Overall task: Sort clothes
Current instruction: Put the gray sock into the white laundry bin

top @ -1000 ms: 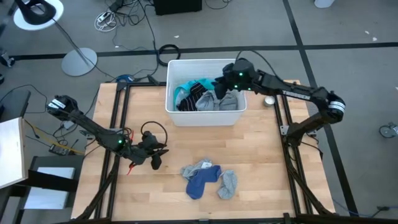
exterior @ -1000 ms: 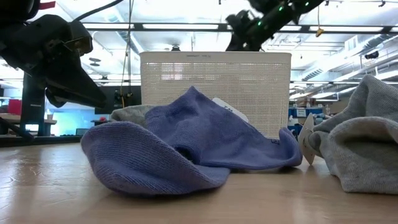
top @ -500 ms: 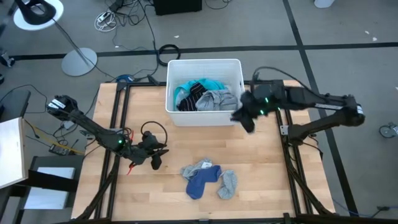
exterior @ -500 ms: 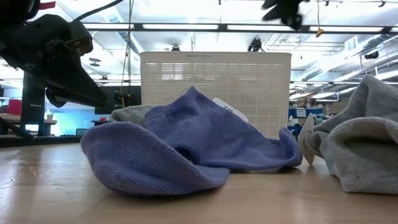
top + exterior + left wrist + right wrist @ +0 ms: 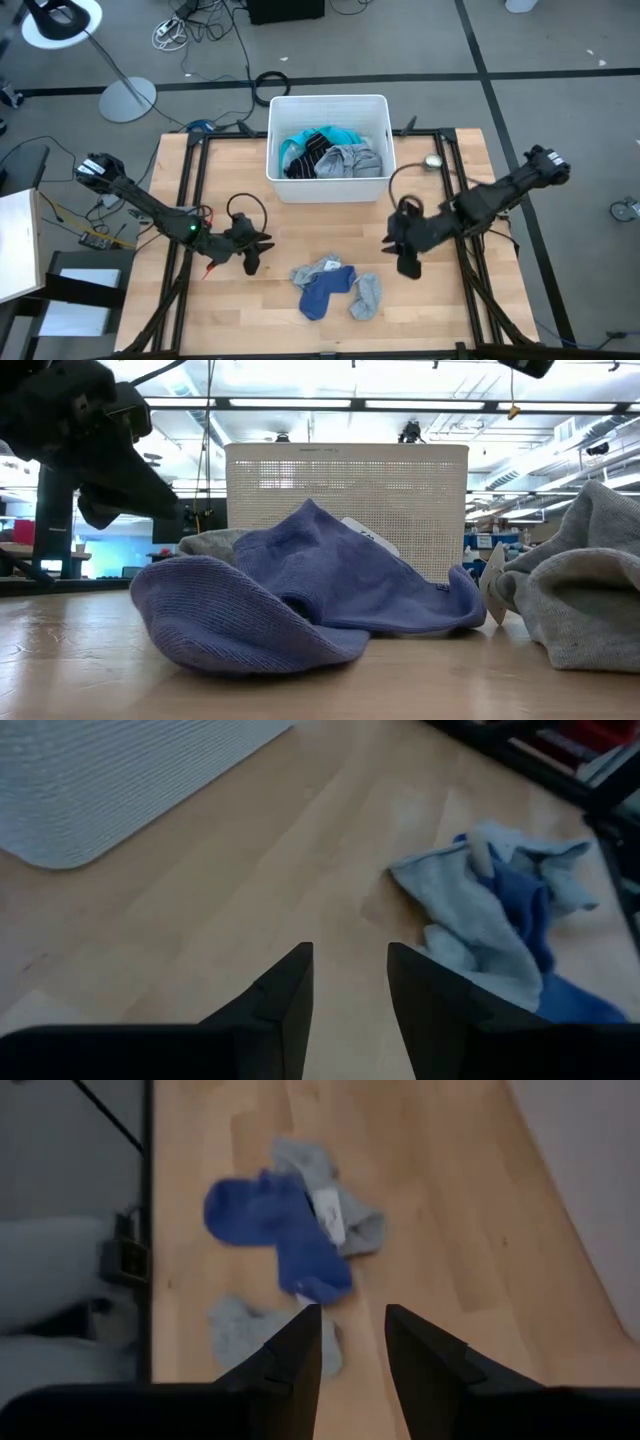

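While both dark arms hang over the pale wooden table (image 5: 300, 225), the white rectangular plastic bin (image 5: 328, 107) stands at its far middle edge, well apart from either gripper. In the bin lie a grey shirt (image 5: 352, 160), a turquoise piece (image 5: 325, 137) and a black-navy piece with white stripes or lettering (image 5: 308, 158), bunched together.

Nearer the front edge a small heap of blue and grey socks (image 5: 335, 287) rests on the bare wood: a blue sock (image 5: 285, 1235) in the middle, a grey sock (image 5: 367, 295) just beside it on the right. From table height the blue sock fills the foreground and hides the lower part of the bin's perforated wall (image 5: 400, 490).

Black cables (image 5: 215, 25) and a round lamp base (image 5: 127, 99) lie on the grey floor behind.

The left gripper (image 5: 252, 252) hovers left of the socks, its fingers (image 5: 285, 995) parted by a narrow gap and grasping nothing. The right gripper (image 5: 405, 255) hangs right of the socks, between them and the bin; its fingers (image 5: 295, 1355) are likewise slightly apart and empty.
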Robot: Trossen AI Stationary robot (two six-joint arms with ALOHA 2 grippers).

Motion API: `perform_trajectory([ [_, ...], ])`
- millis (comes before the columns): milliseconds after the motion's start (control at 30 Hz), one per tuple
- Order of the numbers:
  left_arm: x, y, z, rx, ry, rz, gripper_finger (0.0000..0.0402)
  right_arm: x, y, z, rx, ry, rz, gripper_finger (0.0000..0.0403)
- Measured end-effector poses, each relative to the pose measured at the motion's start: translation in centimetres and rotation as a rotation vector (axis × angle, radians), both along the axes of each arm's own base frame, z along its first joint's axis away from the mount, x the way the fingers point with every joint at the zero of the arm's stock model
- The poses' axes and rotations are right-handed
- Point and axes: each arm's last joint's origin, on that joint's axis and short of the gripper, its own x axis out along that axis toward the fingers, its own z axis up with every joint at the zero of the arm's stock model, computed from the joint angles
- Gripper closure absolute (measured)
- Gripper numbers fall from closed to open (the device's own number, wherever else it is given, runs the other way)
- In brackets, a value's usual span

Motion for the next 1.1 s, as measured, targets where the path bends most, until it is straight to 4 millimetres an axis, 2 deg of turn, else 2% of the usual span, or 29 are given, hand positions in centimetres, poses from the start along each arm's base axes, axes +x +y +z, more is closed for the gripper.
perform_trajectory([
  [133, 0.3, -0.3, 0.5, -0.053, -0.043, -0.046, 0.0265, 0.8, 2.3, -2.2, -0.079, 0.05, -0.001, 0.0292],
  [300, 0.4, -0.9, 0.9, -0.106, -0.075, -0.149, 0.0265, 0.5, 4.9, -6.9, -0.125, 0.034, -0.042, 0.0291],
  [500, 0.4, -1.2, 1.0, -0.11, -0.072, -0.171, 0.0265, -2.6, 7.3, -13.3, 0.092, -0.09, -0.129, 0.0302],
  [667, 1.8, -2.2, 2.3, -0.059, -0.069, -0.235, 0.0265, -5.2, 7.4, -16.9, 0.257, -0.123, -0.278, 0.0311],
  [833, 4.2, -3.7, 2.6, 0.056, 0.032, -0.316, 0.0265, -6.2, 7.2, -19.0, 0.329, -0.113, -0.4, 0.0312],
  [1100, 7.6, -5.7, 1.5, 0.222, 0.126, -0.393, 0.0265, -5.3, 7.9, -18.8, 0.297, -0.259, -0.375, 0.0314],
])
